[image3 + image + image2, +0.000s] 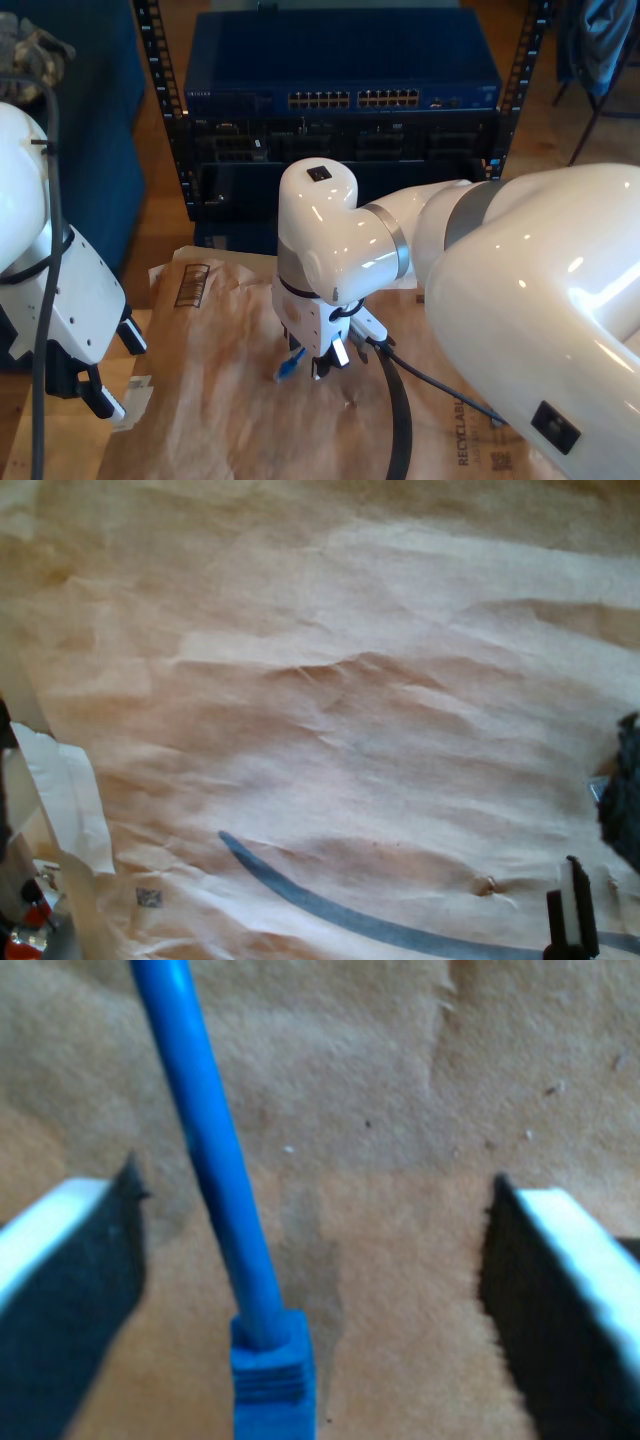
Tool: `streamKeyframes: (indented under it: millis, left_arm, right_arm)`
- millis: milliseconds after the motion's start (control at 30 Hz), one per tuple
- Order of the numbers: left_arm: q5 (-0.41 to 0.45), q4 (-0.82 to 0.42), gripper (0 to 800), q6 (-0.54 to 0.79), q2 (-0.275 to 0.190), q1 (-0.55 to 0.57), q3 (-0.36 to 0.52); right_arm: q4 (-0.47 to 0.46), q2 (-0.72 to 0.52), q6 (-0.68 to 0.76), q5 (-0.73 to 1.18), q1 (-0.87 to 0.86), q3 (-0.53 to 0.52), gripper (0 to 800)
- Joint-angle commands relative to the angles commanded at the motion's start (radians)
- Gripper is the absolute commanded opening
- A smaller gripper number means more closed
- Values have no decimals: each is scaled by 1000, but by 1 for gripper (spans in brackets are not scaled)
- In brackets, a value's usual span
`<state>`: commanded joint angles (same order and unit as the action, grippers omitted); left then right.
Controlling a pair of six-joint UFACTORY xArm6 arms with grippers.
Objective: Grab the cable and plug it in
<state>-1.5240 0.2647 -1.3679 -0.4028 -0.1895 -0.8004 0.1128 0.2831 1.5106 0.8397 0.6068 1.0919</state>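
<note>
My second gripper straddles the cable — jaws apart, nothing clamped.

In the second wrist view both dark fingers stand clear of the cable, whose blue plug lies on the brown paper between them, nearer one finger than the other. In the exterior view this gripper hangs straight down over the paper, with the plug just beside its fingertips, in front of the rack. My first gripper sits well apart from the cable, toward the exterior view's left — its fingers are spread and hold nothing; its wrist view looks over crumpled paper with a dark curved stripe.
</note>
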Motion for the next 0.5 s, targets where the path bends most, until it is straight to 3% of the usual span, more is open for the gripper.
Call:
streamKeyframes:
  millis: [333, 500]
  left_arm:
    - [0, -2, 800, 0, 0, 0, 0]
    - [0, 0, 800, 0, 0, 0, 2]
  right_arm:
    - [0, 2, 31, 0, 0, 9, 310]
    - [0, 2, 32, 0, 0, 5, 193]
